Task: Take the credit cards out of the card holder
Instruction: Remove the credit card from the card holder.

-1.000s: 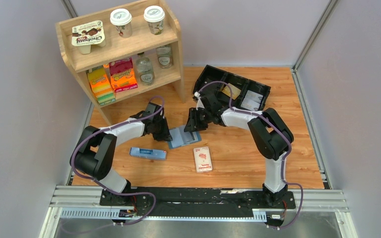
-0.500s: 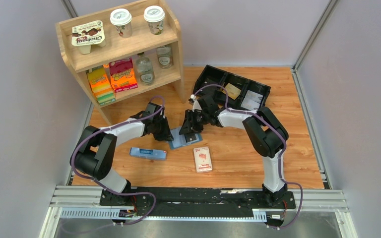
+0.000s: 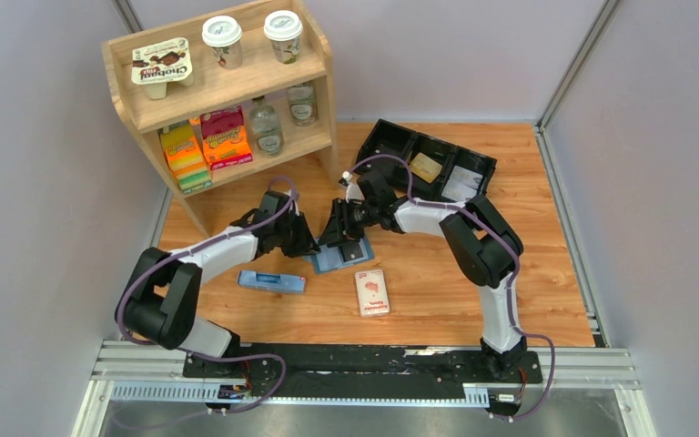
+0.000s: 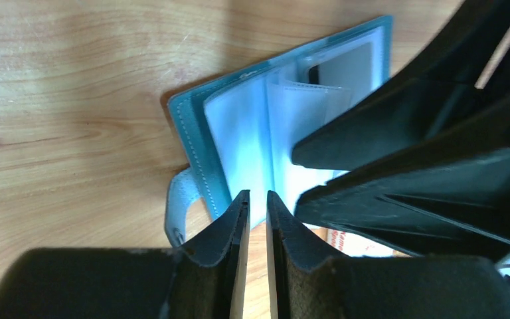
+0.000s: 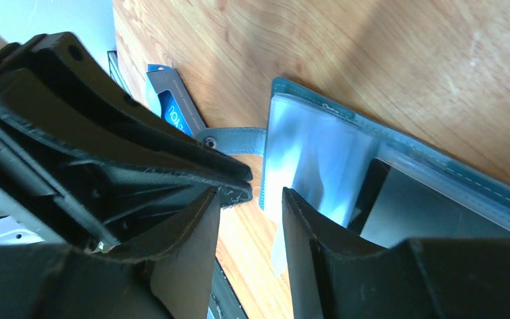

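Observation:
The light blue card holder (image 3: 339,259) lies open on the wooden table, its clear sleeves fanned up (image 4: 252,126). A dark grey credit card (image 5: 415,216) sits in one of its slots. My left gripper (image 4: 254,199) hovers at the holder's near edge by the strap, jaws a narrow slit apart with wood showing through. My right gripper (image 5: 251,199) stands open over the sleeves from the opposite side, one finger (image 5: 305,232) against a loose clear sleeve. The two grippers' tips nearly touch. A tan card (image 3: 426,167) lies in the black tray.
A narrow pale blue box (image 3: 271,281) lies left of the holder and a white pack with a red picture (image 3: 372,292) in front of it. The black tray (image 3: 391,138) sits at the back. A wooden shelf (image 3: 323,137) with cups and bottles stands back left.
My right gripper has shifted left over the holder, closing in on the left gripper. The left arm's elbow and shoulder swung left while its gripper stayed at the holder.

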You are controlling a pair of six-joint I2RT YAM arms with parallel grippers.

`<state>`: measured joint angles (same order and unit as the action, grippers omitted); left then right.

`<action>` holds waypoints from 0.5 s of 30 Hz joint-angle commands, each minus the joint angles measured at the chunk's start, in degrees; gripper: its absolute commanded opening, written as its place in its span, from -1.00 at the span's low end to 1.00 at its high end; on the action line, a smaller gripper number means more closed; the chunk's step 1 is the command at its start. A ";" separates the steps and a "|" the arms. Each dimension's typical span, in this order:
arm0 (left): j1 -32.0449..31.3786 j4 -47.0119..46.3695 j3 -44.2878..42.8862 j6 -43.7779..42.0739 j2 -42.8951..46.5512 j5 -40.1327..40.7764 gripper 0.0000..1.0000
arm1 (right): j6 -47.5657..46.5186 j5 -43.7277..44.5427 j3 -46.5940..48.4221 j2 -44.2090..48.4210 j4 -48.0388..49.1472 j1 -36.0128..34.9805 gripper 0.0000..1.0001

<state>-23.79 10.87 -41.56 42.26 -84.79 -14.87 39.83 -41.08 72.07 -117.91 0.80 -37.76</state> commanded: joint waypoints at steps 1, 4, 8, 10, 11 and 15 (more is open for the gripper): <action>0.15 -2.70 0.60 1.16 5.50 1.07 -0.54 | 0.07 -0.67 3.77 -0.22 0.62 -1.00 -0.13; 0.15 -2.61 1.48 1.25 7.27 2.39 -0.54 | -2.73 1.34 6.14 0.57 -3.60 -1.44 -0.13; 0.15 -2.44 2.10 1.07 9.12 3.09 -0.53 | -5.29 3.11 9.74 0.66 -8.09 -1.97 -0.13; 0.15 -2.79 2.54 1.16 10.08 3.36 -0.53 | -5.47 3.46 11.42 0.40 -8.88 -2.14 -0.13; 0.15 -2.96 2.80 1.16 10.43 3.36 -0.53 | -5.90 4.25 12.21 0.75 -9.84 -2.14 -0.13; 0.15 -2.18 2.28 0.81 10.18 3.45 -0.53 | -9.59 13.98 13.79 3.47 -16.86 -1.88 -0.07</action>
<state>-23.59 10.15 -38.76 42.76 -76.01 -11.86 34.59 -35.97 83.07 -117.93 -8.71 -39.46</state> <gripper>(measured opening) 0.235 0.452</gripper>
